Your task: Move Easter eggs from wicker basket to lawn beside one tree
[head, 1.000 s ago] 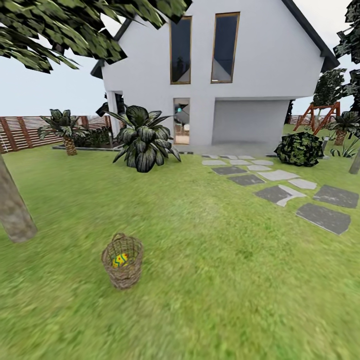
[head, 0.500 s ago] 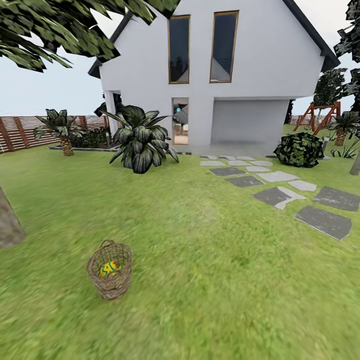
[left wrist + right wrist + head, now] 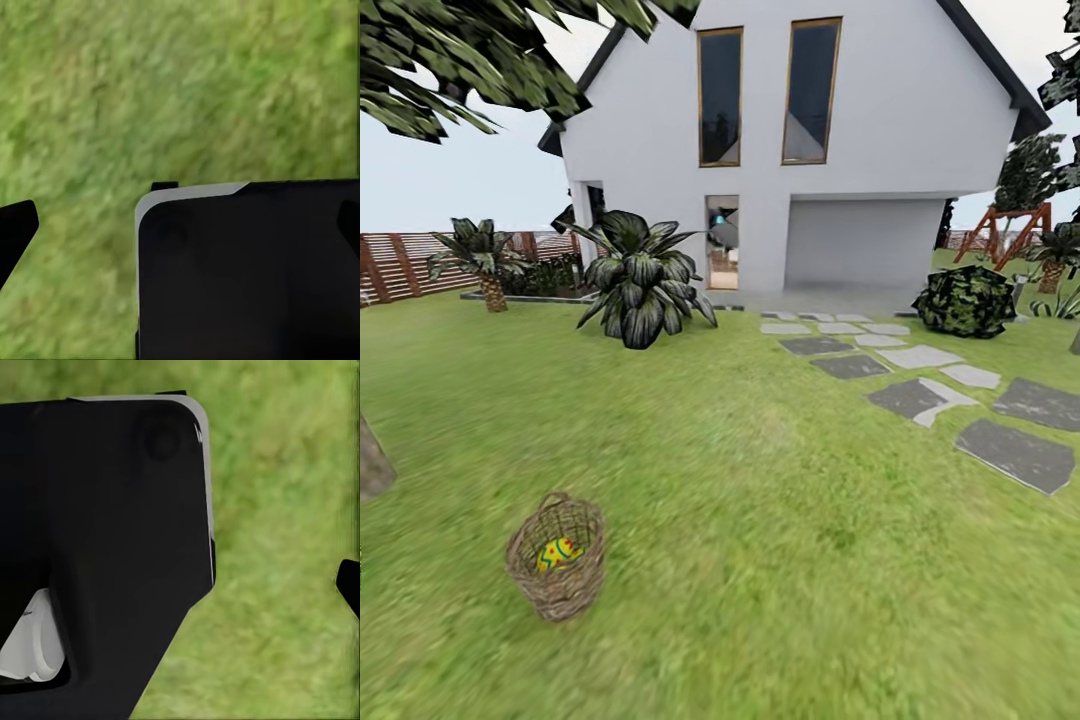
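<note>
The wicker basket [image 3: 556, 558] stands upright on the lawn [image 3: 760, 520] at the lower left of the head view. One yellow Easter egg [image 3: 558, 552] with blue zigzag bands shows through its open top; any other eggs are hidden inside. A tree's pale trunk [image 3: 372, 468] cuts the left edge just beyond the basket, with its canopy [image 3: 470, 50] overhead. In the wrist views, my left gripper [image 3: 180, 225] and right gripper [image 3: 180, 585] hang open over grass beside my black body, holding nothing. One dark fingertip [image 3: 349, 585] shows at the picture's edge.
The white house [image 3: 790, 150] stands ahead. A low broad-leaved dark plant [image 3: 638, 285] sits in mid-lawn, grey stepping stones [image 3: 920, 395] run to the right, and a dark bush [image 3: 965, 300] lies beyond them. A brown slat fence [image 3: 400, 262] closes the far left.
The camera has moved: the basket now sits lower and further left in the picture, and the trunk has slid almost out of the left edge. Nothing on the lawn itself has moved.
</note>
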Available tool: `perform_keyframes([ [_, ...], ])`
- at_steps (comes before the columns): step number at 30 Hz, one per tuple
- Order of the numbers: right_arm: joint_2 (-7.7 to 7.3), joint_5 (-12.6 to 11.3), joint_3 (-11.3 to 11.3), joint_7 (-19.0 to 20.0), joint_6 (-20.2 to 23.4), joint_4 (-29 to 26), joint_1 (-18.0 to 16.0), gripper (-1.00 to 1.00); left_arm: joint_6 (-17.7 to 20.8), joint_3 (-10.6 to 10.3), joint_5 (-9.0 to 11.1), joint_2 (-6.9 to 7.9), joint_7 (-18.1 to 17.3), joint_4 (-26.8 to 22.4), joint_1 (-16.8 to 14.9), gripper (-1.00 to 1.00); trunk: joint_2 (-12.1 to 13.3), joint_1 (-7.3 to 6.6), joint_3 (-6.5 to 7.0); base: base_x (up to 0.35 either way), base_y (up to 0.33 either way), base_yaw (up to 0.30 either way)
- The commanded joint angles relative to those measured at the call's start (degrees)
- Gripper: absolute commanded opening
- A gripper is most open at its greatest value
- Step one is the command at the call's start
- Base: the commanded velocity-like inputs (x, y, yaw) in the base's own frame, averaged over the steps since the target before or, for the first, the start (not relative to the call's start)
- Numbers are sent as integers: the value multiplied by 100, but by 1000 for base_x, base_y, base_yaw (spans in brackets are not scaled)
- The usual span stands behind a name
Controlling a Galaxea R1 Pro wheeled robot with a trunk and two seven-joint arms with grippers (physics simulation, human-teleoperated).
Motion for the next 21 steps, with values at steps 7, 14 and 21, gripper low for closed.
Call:
perform_keyframes([
  [7, 3, 4, -39, 2, -19, 2, 1, 100, -17, -10, -6, -4, 2, 7, -3, 100, -4, 5, -3, 257, -225, 236],
  [14, 1, 4, -39, 2, -19, 5, 1, 100, -23, -10, -6, -6, 2, 7, -3, 100, -4, 5, -3, 257, -225, 283],
  [21, 1, 4, -39, 2, -19, 6, 1, 100, -38, -10, -7, -2, 2, 7, -3, 100, -4, 5, -3, 257, -225, 289],
])
